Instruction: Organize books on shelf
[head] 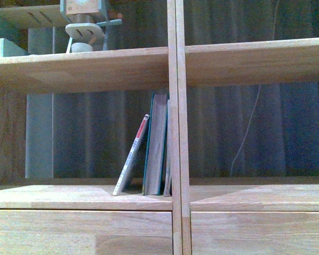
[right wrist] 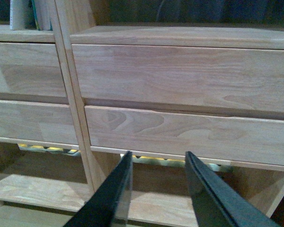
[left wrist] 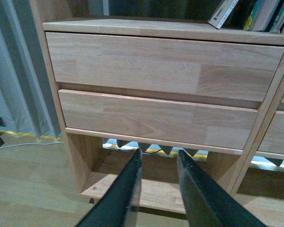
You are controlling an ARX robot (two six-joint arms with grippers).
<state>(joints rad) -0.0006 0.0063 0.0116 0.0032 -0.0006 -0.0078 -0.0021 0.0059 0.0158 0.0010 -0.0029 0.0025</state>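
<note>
You can't read the white paperback's (head: 132, 158) spine print (too small). The toy (head: 85, 24) is cut off at the front view's top edge. In the left wrist view the books (left wrist: 255, 12) show only their lower ends.

Setting: indoor room, looks like a staged test area furnished as a home. Evidence: light-wood shelf (head: 175, 64) with plain drawers (left wrist: 161, 64), a few books (head: 155, 146) and a wooden toy (head: 85, 24) on it; grey curtain (head: 266, 127) visible through the open back; wood-look floor (left wrist: 23, 179) with yellow-black hazard tape (left wrist: 28, 135) along the curtain base.
</note>
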